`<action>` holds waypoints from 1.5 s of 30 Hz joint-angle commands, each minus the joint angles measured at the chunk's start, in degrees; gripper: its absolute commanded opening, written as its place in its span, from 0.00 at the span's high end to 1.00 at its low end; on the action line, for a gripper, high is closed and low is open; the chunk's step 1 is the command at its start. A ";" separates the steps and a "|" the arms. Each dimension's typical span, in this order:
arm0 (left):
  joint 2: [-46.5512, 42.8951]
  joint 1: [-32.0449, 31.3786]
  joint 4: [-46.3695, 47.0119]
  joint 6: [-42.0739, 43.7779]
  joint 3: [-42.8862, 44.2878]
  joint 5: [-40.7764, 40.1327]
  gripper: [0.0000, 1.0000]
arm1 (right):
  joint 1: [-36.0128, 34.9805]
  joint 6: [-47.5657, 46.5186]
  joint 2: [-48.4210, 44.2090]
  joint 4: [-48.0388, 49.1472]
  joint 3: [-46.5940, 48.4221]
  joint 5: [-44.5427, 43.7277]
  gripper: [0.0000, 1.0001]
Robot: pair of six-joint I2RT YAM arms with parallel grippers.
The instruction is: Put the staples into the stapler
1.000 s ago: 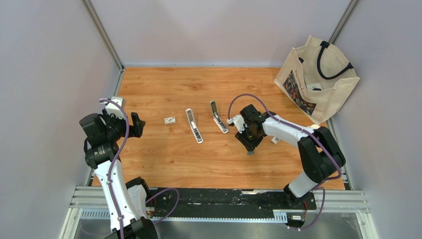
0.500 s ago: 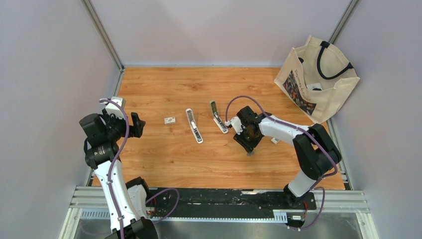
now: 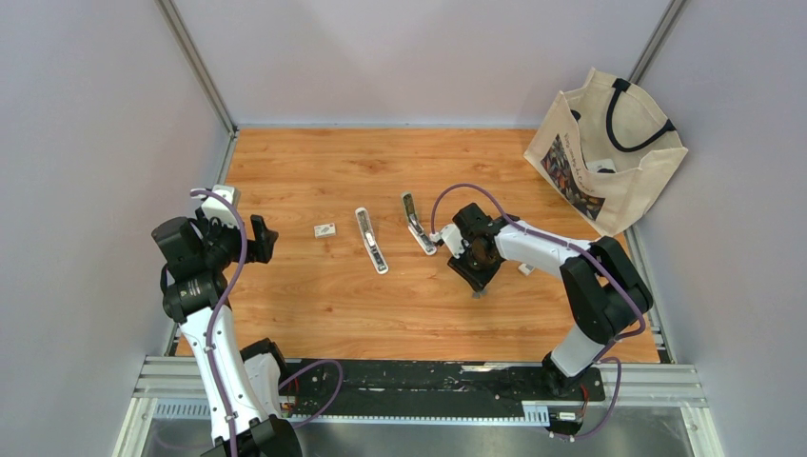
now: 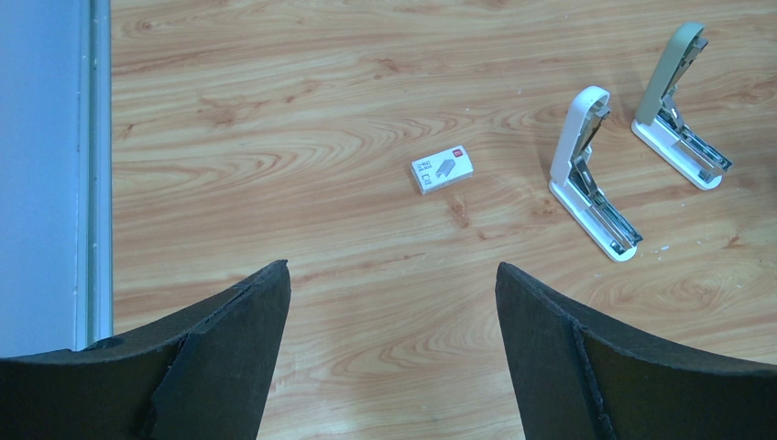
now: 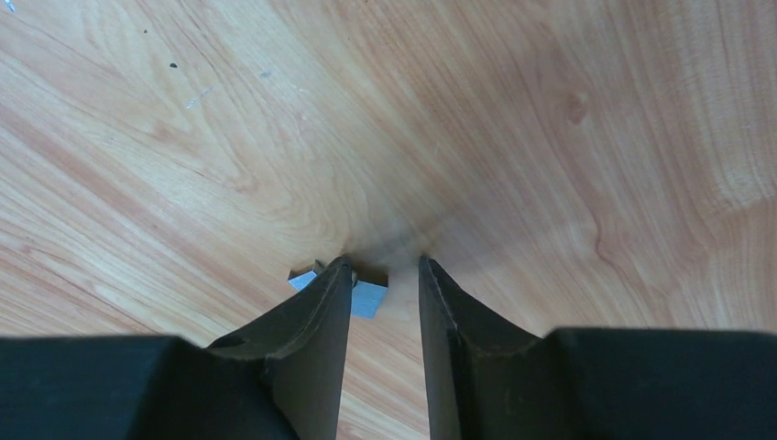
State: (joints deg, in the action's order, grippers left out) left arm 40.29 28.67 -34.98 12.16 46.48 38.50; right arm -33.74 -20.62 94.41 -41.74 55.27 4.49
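The staples (image 5: 369,299) are a tiny grey strip lying on the wood. They show in the top view and in the right wrist view, partly hidden by the tip of my right gripper's left finger (image 5: 322,312). My right gripper (image 5: 385,266) points down at the table (image 3: 479,290) with a narrow gap between its fingers, and bare wood shows in the gap. A white stapler (image 3: 371,241) and a grey-green stapler (image 3: 417,224) lie swung open left of it; both also show in the left wrist view (image 4: 591,174), (image 4: 678,105). My left gripper (image 4: 392,275) is wide open and empty, raised at the far left (image 3: 262,238).
A small white staple box (image 3: 325,228) lies left of the white stapler and shows in the left wrist view (image 4: 443,170). A cloth tote bag (image 3: 609,152) leans in the back right corner. A small white object (image 3: 525,268) lies beside the right forearm.
My right gripper has moved slightly down near the table surface, then stayed still. The left arm has not moved.
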 commanded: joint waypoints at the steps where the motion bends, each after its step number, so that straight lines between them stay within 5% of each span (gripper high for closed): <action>1: -0.30 0.60 0.79 1.28 -0.16 0.70 0.10 | -0.37 -0.47 -1.07 -2.03 0.98 -0.01 0.66; 34: -0.39 0.60 0.88 1.37 -0.25 0.61 0.09 | -0.36 1.20 0.07 -1.16 2.22 1.22 0.71; 45: -0.39 0.60 0.97 1.37 -0.25 0.52 0.09 | -0.28 1.55 0.07 -1.33 2.13 1.31 0.81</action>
State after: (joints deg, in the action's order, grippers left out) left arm 40.29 28.67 -34.96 12.21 46.41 38.50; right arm -33.74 -19.70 94.50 -43.83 55.57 5.06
